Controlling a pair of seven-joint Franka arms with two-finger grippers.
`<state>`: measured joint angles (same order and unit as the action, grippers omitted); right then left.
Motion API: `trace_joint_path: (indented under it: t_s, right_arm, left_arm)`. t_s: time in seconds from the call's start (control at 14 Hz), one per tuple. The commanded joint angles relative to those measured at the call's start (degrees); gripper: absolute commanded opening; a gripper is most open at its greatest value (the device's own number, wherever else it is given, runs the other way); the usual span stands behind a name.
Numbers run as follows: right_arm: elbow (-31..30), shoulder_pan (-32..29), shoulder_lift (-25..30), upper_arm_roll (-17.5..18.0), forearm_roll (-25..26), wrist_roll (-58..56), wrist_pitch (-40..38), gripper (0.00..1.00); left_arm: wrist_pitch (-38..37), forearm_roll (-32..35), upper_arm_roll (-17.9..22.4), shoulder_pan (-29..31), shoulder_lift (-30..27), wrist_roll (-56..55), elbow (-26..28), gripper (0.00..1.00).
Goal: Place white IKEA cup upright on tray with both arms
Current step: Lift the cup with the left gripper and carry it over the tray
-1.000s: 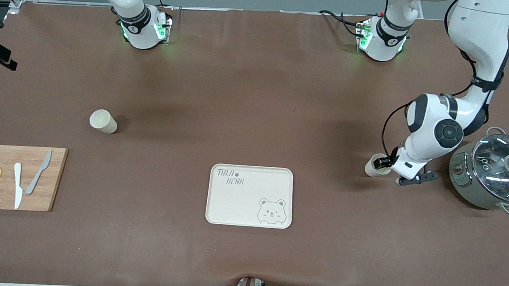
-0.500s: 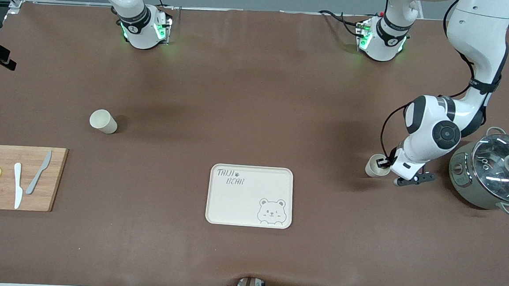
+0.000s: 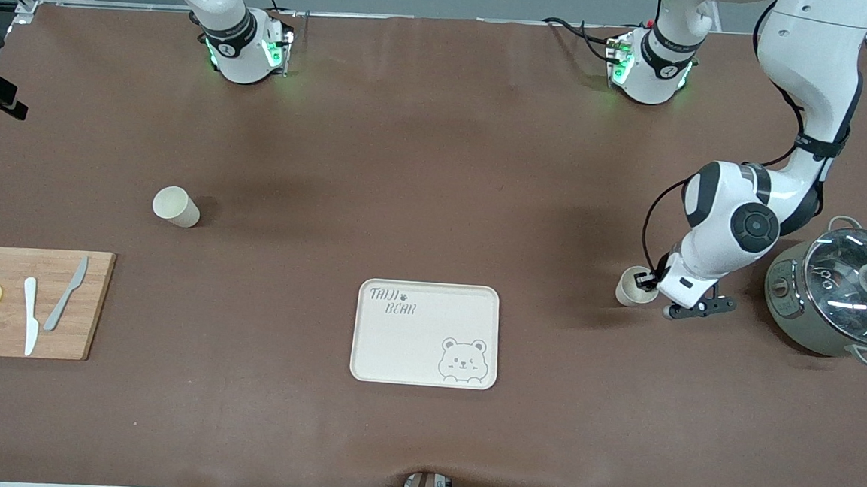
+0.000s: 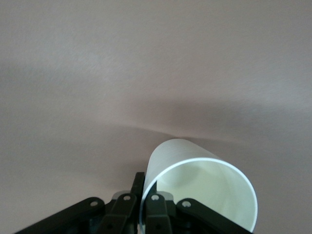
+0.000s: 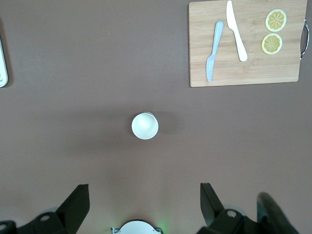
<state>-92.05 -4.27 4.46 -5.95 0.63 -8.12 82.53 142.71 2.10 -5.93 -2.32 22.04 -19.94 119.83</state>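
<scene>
Left hand (image 3: 655, 281) is down at the left arm's end of the surface (image 3: 438, 161), fingers (image 4: 155, 214) pinching the rim of a white cup (image 3: 632, 286), one inside the wall and one outside. The cup looks upright; whether its base touches the surface, I can't tell. Just beside it toward that end sits a grey-green pot (image 3: 836, 298) with a glass lid. The cream tray (image 3: 426, 334) lies bare mid-surface, well apart from the cup. A second white cup (image 3: 175, 206) stands upright toward the right arm's end, farther from the front camera than the wooden cutting board (image 3: 27, 301) with two knives and lemon slices. Right hand (image 5: 144, 207) waits high above that cup, fingers spread wide.
</scene>
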Motion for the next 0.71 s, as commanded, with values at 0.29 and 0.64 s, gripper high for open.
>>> trace_joint_path:
  t_s: [0.29, 0.64]
  right_arm:
    - [-0.14, -1.0, 0.46, 0.67, -0.54, 0.38, -0.36, 1.0]
    - [-0.14, -1.09, 0.46, 0.67, -0.54, 0.38, -0.36, 1.0]
  left_arm:
    - [-0.68, 0.71, -4.35, -0.23, -0.95, -1.59, -4.42, 0.0]
    - [-10.24, 0.71, -5.76, -6.72, 2.29, -10.71, -14.51, 0.0]
